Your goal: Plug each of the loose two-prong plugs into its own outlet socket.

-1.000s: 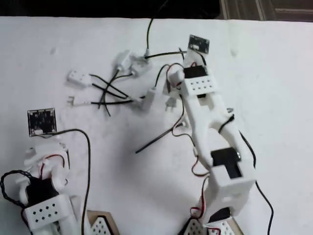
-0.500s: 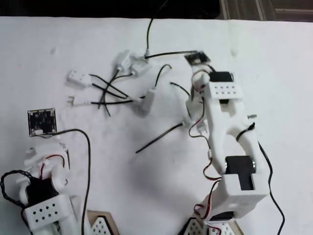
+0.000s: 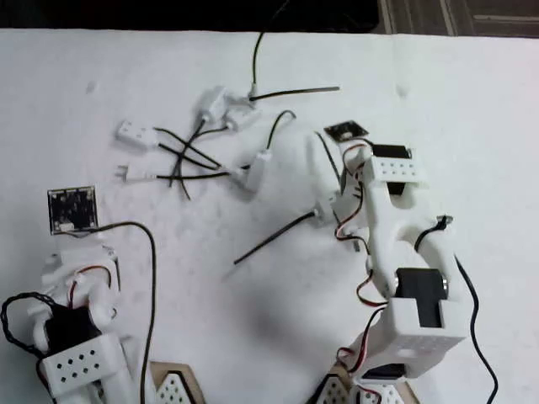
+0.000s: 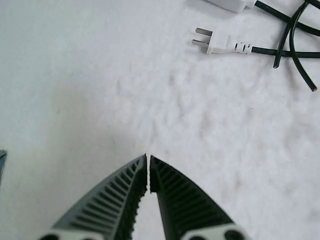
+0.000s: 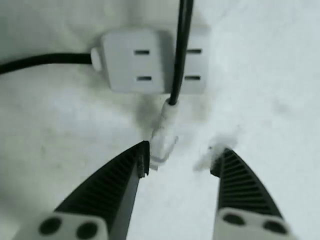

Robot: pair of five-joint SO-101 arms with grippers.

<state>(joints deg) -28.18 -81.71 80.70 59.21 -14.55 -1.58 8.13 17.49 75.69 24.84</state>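
Over the last second the right arm (image 3: 392, 219) has swung away from the cable tangle toward its own side, and a thin black cable has come along with it. Its end effector (image 5: 182, 150) is spread. One fingertip touches a small white plug body on that black cable (image 5: 162, 135), which is not gripped. The plug lies just beside a white two-outlet socket block with a thick black cord (image 5: 130, 65), and its cable crosses the block's face. The plug's cable end points at the block, so the prongs probably face away, though they are too blurred to confirm.

No plug looks seated yet, so the task seems barely begun. A second white two-prong plug (image 4: 220, 44) lies loose on the white worktop (image 3: 472, 126), well apart from the left end effector (image 4: 148, 157), whose jaws are pressed together over bare surface.

Further back are a white rectangular socket block (image 3: 135, 132), another white connector (image 3: 257, 166) and a pair of white pieces (image 3: 223, 108), joined by crossed black cables (image 3: 181, 160) that could snag any plug pulled free.
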